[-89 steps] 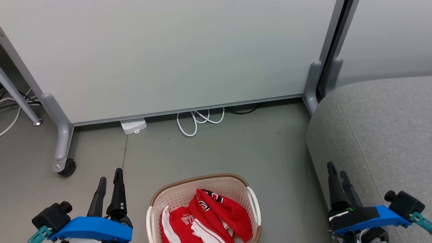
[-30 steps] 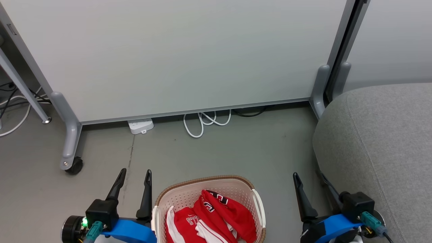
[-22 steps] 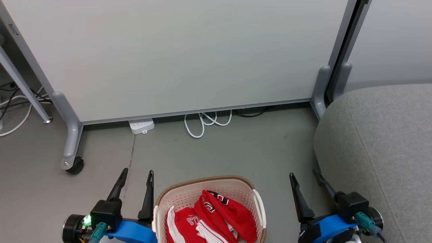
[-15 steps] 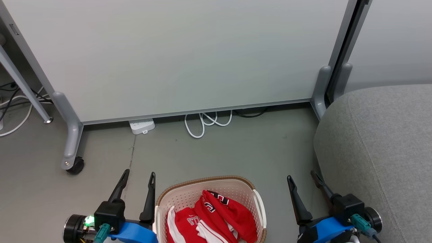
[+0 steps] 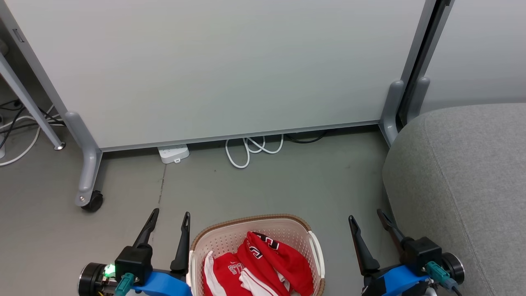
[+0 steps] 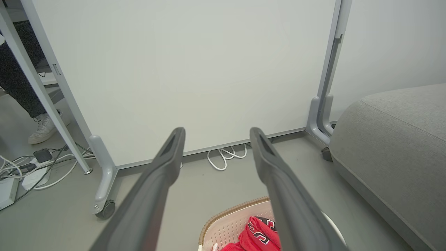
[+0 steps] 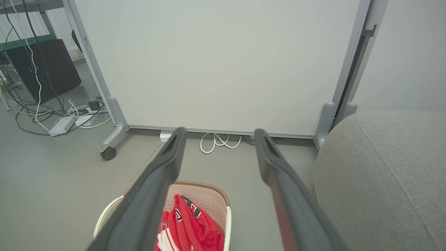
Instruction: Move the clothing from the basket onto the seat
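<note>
Nearest to the robot, the basket [image 5: 250,219] stands on the floor between the two grippers, and the clothing [image 5: 263,263] lies piled inside it, red with white stripes. No garment lies on the part of the seat [image 5: 460,172] that is in view, so I judge that the task is at its very start: every piece is left to be lifted and carried to the right.

The left gripper [image 5: 171,213] hangs just beside the left rim of the basket with its fingers spread wide and nothing between them. The right gripper [image 5: 365,215] is also wide and empty, over the floor between the basket and the seat.

Compared with three seconds ago, both grippers are closer to the basket: the left one was well apart from it at the lower left, and the right one was in front of the seat edge. The camera has also shifted a little. Farther away, the white cable [image 5: 250,150] and the partition board [image 5: 226,70] lie as before.
</note>
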